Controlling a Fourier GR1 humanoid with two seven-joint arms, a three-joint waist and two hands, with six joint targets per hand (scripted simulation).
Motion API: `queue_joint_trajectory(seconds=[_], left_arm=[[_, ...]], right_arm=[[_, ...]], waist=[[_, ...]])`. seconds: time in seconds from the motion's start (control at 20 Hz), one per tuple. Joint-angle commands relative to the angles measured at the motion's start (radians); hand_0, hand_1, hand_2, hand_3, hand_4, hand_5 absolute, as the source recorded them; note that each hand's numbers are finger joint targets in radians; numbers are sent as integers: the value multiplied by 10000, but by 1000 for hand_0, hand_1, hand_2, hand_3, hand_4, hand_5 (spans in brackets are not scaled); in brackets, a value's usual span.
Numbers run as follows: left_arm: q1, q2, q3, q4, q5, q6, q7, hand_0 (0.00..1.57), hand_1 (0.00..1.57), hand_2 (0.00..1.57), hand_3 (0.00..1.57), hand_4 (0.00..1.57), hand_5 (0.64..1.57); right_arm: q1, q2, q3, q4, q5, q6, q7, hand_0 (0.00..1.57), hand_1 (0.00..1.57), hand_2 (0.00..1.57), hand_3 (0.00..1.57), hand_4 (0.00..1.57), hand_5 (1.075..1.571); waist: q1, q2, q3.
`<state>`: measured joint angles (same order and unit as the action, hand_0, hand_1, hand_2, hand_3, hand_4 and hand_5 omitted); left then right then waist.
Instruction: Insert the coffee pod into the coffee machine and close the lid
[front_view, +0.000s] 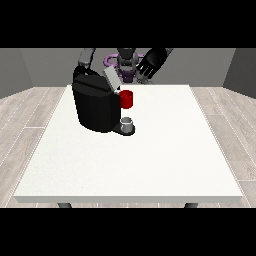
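Field notes, front view only.

Coffee machine (95, 105): black, sits on the worktop (150, 160), toward the view's left and the robot's side. Lid (111, 79) is grey, tilted up, so open. A red thing at the machine (126, 99) sits at the front, under the lid.

Grey thing (128, 121) on the machine's base plate, just below the red thing. Could be the coffee pod, but you can't confirm it from here; treat as unverified.

Hand at the view's right (151, 62): raised above the far worktop edge, near the lid but apart from it. Fingers look spread and pointing down, holding nothing.

Hand at the view's left: hidden behind the machine, only part of the arm (86, 57) shows. Can't tell its fingers.

Handling, my guess: a pod is light, small, stiff-walled, smooth-sided, so it'll likely slip or tip if nudged. Take it by the side wall, fingers opposite thumb, keep it upright. Lid prob. hinged at the back; press near the free edge to close.
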<state>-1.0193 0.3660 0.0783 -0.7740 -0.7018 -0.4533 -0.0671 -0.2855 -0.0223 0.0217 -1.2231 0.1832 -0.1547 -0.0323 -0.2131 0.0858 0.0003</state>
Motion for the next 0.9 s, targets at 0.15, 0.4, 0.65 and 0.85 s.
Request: queue_joint_trajectory(seconds=[0.15, 0.4, 0.65, 0.85], left_arm=[[-889, 407, 360, 388, -82, 197, 166, 1174, 1174, 1254, 1266, 479, 1571], [-1859, 727, 593, 462, -36, 107, 282, 1222, 1222, 1288, 1238, 475, 1571], [-2056, 835, 594, 682, -163, 237, 220, 1258, 1258, 1299, 1245, 494, 1571], [-2078, 601, 432, 751, -317, 438, 164, 1188, 1188, 1266, 1227, 471, 1571]], right_arm=[[-162, 9, 216, -796, 91, 62, 156, 0, 0, 0, 0, 0, 1571], [-1133, -443, -275, -681, 125, -14, 155, 0, 0, 0, 0, 37, 1571], [-1114, -120, -297, -791, 42, -268, -38, 0, 0, 0, 0, 186, 1571], [-1915, -861, -949, -849, -409, 266, 693, 0, 0, 0, 0, 0, 1571]], waist=[[-835, 642, -2], [-759, 1531, 0], [-886, 1948, 2], [-940, 2087, 1]])
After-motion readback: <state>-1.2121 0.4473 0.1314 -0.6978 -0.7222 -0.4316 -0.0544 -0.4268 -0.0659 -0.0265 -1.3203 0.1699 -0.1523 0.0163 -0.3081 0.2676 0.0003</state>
